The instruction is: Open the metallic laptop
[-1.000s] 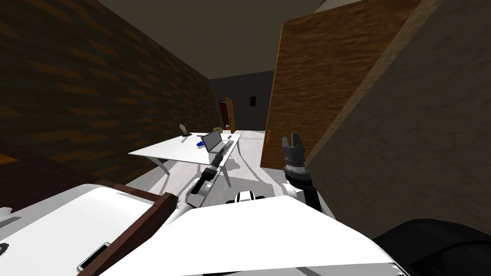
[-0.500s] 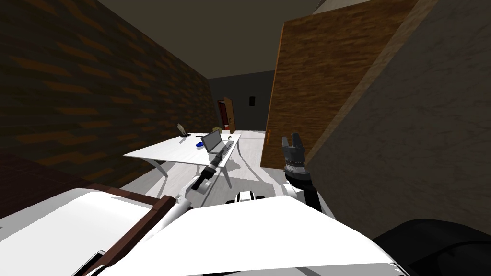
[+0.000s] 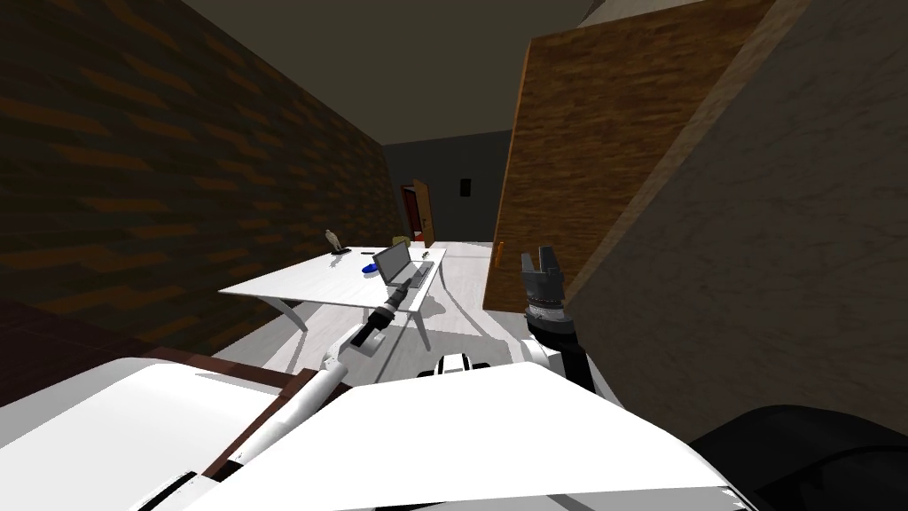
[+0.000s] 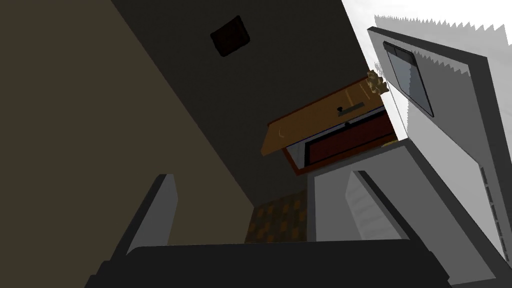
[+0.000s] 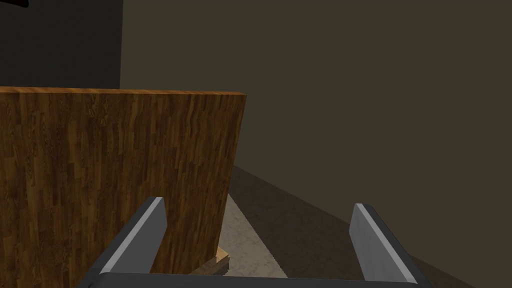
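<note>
Laptop [image 3: 393,261] partly open on white table [image 3: 293,282] at centre, left gripper [image 3: 405,286] wide open just below it, right gripper [image 3: 541,264] raised right of centre, fingers wide.

Overall I find the room dim. The brick wall [image 3: 133,160] reads dark brown, and the far end is darker still. The brightest areas are the white counter [image 3: 293,282] and the pale floor [image 3: 465,284], apparently lit from above. The counter throws a grey shadow on the floor beneath it. In my left wrist view, the shadow beside the laptop [image 4: 450,90] has a jagged, sawtooth edge. The head view bends strongly, with walls splaying toward the corners.
</note>
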Available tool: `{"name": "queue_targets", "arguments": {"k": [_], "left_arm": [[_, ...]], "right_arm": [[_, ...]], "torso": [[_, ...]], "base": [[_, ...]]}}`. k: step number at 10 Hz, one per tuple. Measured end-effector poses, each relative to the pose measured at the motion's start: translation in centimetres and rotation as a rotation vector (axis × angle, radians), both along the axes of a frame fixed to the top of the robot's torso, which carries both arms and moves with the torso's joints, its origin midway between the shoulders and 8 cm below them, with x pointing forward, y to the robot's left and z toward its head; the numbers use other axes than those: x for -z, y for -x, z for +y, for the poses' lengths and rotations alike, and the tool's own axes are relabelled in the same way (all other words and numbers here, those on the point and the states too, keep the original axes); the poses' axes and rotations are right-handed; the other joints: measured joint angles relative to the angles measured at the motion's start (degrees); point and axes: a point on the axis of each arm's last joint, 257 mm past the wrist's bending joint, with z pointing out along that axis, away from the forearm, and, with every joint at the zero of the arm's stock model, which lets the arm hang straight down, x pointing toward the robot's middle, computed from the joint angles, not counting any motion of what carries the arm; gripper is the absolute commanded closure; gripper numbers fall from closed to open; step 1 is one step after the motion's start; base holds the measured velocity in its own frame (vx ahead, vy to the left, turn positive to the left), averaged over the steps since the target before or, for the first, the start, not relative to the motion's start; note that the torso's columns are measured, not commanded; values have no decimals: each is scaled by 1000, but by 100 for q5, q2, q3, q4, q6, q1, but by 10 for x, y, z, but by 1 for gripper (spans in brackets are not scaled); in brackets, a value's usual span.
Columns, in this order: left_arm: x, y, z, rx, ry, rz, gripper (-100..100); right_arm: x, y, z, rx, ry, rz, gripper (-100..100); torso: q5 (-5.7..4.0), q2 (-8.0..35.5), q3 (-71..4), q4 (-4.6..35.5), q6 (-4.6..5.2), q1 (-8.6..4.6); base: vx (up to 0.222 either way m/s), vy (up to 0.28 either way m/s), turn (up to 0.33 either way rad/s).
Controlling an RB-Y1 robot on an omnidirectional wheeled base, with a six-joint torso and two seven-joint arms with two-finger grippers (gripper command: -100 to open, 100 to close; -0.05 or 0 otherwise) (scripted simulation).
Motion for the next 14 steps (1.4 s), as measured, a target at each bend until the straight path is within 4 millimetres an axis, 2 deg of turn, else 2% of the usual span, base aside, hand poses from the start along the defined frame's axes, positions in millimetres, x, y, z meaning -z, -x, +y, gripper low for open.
{"name": "queue_targets", "arguments": {"k": [2,3,7,12,13,14], "left_arm": [[14,-13,21,-25,-55,34,-100],[17,-21,37,-43,-85,52,-100],[30,-29,78,-97,-165,103,-100],[30,-43,138,-172,-264,146,-100],[30,-43,139,-173,-266,146,-100],[30,-43,139,-173,-266,146,100]], "right_arm": [[0,0,0,0,0,0,0],[0,0,0,0,0,0,0],[0,0,0,0,0,0,0],[0,0,0,0,0,0,0],[0,0,0,0,0,0,0],[0,0,0,0,0,0,0]], "torso": [[6,-3,-3,-1,0,19],[6,-7,-5,-2,-1,17],[-6,13,8,4,1,-20],[5,-5,-3,-2,-1,11],[-3,16,9,3,1,-19],[-9,26,16,8,1,-29]], "base": [[60,129,-47],[85,141,-33],[53,92,-23],[88,106,-25],[12,15,1],[7,7,0]]}}
